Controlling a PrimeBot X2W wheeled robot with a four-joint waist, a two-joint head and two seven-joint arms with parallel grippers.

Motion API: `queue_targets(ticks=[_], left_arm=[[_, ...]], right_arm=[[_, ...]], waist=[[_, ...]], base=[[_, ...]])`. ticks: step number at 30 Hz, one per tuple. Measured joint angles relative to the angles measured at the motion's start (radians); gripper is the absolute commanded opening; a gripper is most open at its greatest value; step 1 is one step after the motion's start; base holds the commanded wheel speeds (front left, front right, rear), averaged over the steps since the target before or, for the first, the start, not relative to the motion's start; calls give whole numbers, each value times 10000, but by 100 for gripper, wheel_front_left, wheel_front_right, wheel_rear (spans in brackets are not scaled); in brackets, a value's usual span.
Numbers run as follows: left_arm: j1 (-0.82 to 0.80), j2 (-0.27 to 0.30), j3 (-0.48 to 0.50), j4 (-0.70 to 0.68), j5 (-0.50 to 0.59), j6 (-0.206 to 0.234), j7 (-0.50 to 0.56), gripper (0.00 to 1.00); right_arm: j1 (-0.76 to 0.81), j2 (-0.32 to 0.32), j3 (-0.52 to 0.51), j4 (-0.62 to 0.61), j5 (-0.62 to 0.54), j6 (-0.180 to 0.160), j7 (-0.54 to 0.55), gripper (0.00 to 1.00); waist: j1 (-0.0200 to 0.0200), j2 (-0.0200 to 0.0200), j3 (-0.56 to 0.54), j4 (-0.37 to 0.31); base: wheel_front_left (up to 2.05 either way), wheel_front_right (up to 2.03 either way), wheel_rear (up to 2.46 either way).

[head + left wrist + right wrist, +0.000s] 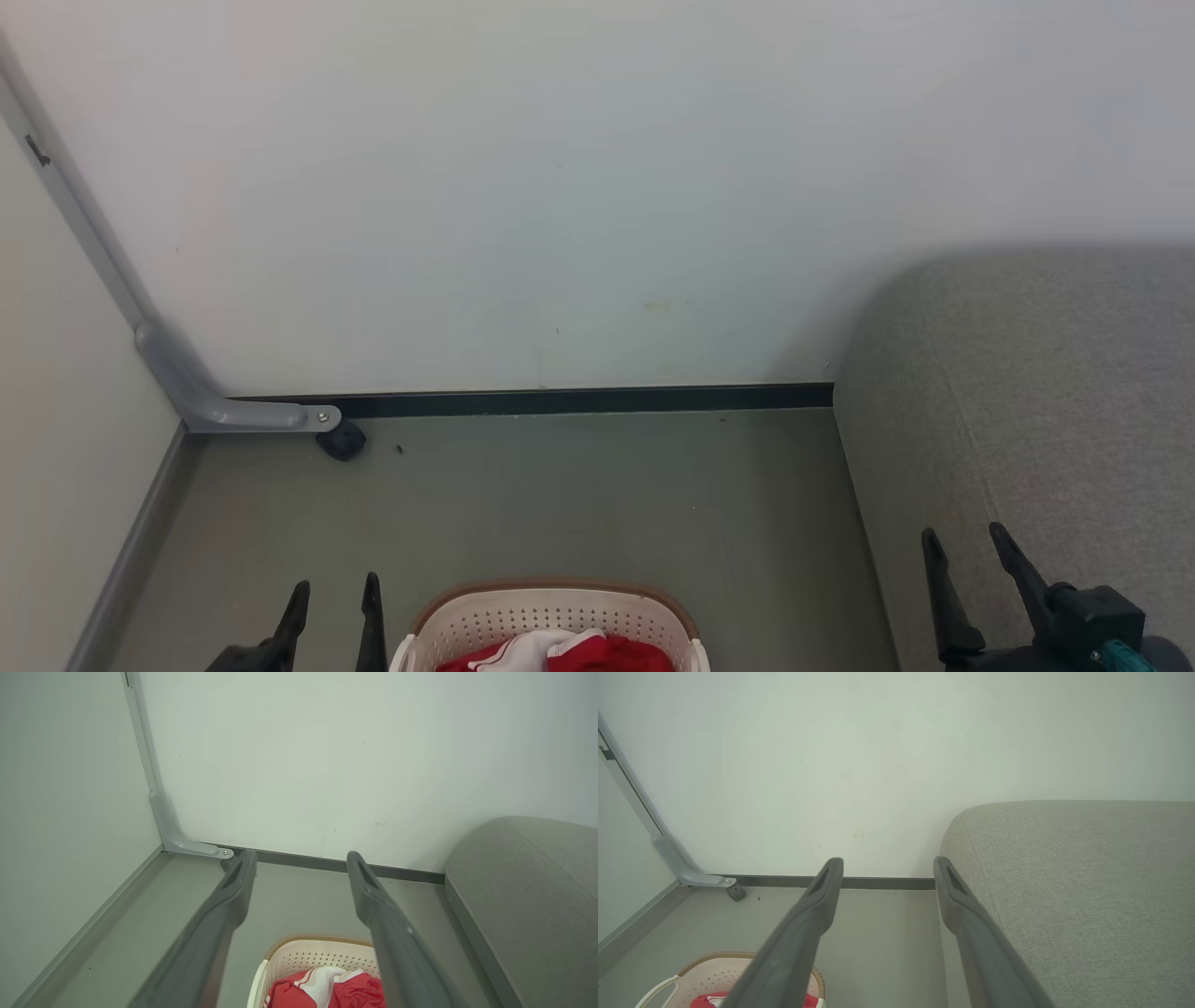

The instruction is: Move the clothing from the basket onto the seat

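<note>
The cream perforated basket with a brown rim stands on the floor at the bottom middle of the head view, and red and white clothing lies inside it. The basket and clothing also appear in the left wrist view, the basket in the right wrist view too. The grey seat fills the right side. My left gripper stands open, empty, just left of the basket. Over the seat's front edge my right gripper is open and holds nothing.
A white wall runs across the back with a dark skirting. A grey metal bracket with a black caster sits in the left corner beside a side panel. Grey floor lies between basket, wall and seat.
</note>
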Motion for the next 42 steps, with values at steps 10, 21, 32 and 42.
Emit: queue_targets(ticks=[10,21,32,42], left_arm=[[-4,-151,-69,79,86,-19,0,100],[-794,-451,-986,1168,127,-470,207,100],[-2182,-606,-1461,2512,144,-533,732,100],[-3504,-704,-1753,3868,61,-437,1346,100]], right_arm=[[-61,-69,2,-435,-157,0,0,100],[-887,-207,-73,-1074,-385,0,-2,100],[-1639,-194,-148,-1601,-412,-4,-4,100],[-2389,-180,-343,-2502,-485,-88,-6,100]], waist=[[0,0,376,-107],[0,0,1358,-384],[2,1,2583,-828],[2,1,3981,-1285]], base=[[0,0,0],[0,0,0],[0,0,0],[0,0,0]])
